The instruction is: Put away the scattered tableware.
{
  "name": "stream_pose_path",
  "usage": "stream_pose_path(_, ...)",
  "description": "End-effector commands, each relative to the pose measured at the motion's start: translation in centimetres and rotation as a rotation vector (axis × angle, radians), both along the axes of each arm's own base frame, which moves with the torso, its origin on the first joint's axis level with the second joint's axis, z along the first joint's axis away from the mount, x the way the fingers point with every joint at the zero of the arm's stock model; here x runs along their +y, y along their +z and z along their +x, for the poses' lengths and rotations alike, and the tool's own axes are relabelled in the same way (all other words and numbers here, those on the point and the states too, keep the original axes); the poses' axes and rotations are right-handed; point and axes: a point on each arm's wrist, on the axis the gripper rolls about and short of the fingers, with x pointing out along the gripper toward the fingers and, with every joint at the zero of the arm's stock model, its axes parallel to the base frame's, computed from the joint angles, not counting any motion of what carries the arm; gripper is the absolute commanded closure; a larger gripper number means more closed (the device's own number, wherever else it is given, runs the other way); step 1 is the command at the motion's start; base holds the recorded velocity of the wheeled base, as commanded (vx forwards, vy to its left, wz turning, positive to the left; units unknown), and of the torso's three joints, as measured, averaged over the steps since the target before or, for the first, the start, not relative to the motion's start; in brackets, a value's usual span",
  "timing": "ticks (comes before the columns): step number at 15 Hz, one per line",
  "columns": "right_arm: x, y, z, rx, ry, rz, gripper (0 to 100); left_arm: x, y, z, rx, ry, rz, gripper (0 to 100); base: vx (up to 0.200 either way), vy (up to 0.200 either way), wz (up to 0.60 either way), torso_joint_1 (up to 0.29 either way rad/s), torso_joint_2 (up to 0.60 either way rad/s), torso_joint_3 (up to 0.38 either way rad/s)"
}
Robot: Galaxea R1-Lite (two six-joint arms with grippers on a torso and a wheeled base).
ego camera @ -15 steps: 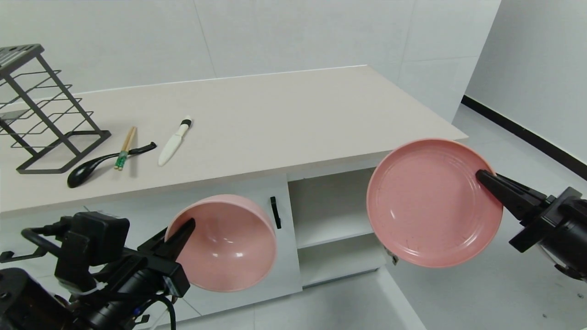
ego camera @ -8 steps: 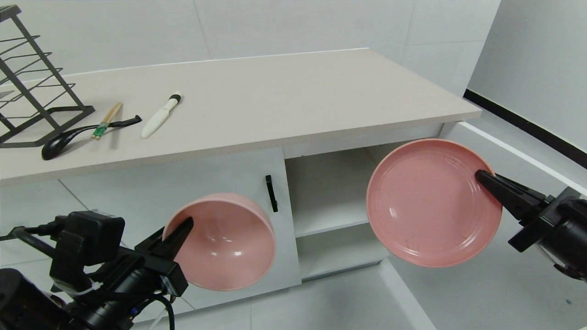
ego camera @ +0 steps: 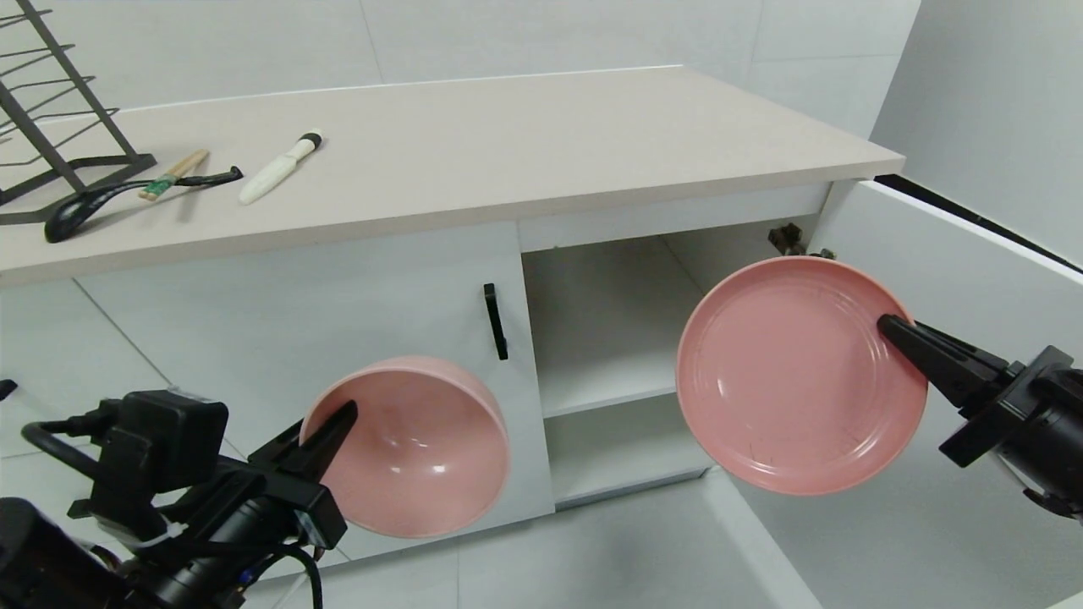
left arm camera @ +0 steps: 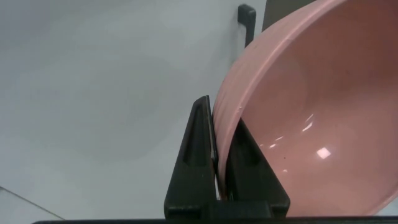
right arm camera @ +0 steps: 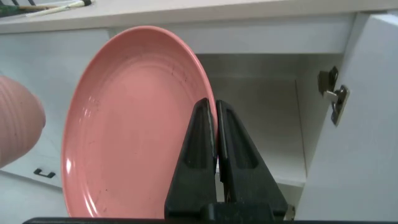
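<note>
Left gripper [ego camera: 345,413] was pinched tight on the rim of the pink bowl [ego camera: 427,461]. The bowl was held low in front of the closed cabinet door [ego camera: 338,288], tipped on edge w/ its opening toward the head camera. Right gripper [ego camera: 885,322] was clamped on the rim of the pink plate [ego camera: 787,381], also on edge. The plate hung in front of the open compartment [ego camera: 601,313], near the swung-out door [ego camera: 939,245]. Inside were an upper shelf [ego camera: 592,385] and a lower shelf [ego camera: 622,461]. Black spoon [ego camera: 93,203], chopsticks [ego camera: 173,175] and knife [ego camera: 279,167] lay on the counter [ego camera: 525,144] beside the rack [ego camera: 51,127], well apart from both arms. The step in hand looked like stowing plate & bowl in the cupboard. To do it well, prob. level the plate before entry (on edge it could catch a shelf front or the hinge [ego camera: 787,239]). Take one arm in at a time so the rims don't knock, and keep the right arm off the door. Rest each piece flat on a shelf before releasing. A rim pinch is thin, so turn the wrists slowly, esp. w/ the bowl, which likely wants to swing.
</note>
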Motion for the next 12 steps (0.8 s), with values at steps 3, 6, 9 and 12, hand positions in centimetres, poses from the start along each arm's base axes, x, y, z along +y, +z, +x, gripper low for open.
stream_pose_path(3,0.04,-0.02,0.07,0.001,0.001,-0.001,100,-0.06,-0.14,0.10,0.009,0.000,-0.005,100,0.000,0.133,0.00,-0.022,0.21,0.046)
stream_pose_path(6,0.04,-0.02,0.07,0.001,0.001,-0.001,100,-0.09,-0.22,0.15,0.014,0.000,-0.007,100,0.000,0.067,0.00,-0.004,0.02,0.012)
stream_pose_path(9,0.03,-0.06,0.05,0.002,0.001,-0.001,100,-0.09,-0.22,0.15,0.014,0.000,-0.007,100,0.000,0.000,0.00,0.000,0.00,0.000)
stream_pose_path(12,0.04,-0.02,0.07,0.001,0.001,-0.001,100,-0.07,-0.17,0.12,0.011,0.000,-0.007,100,0.000,0.000,0.00,0.001,0.00,0.017)
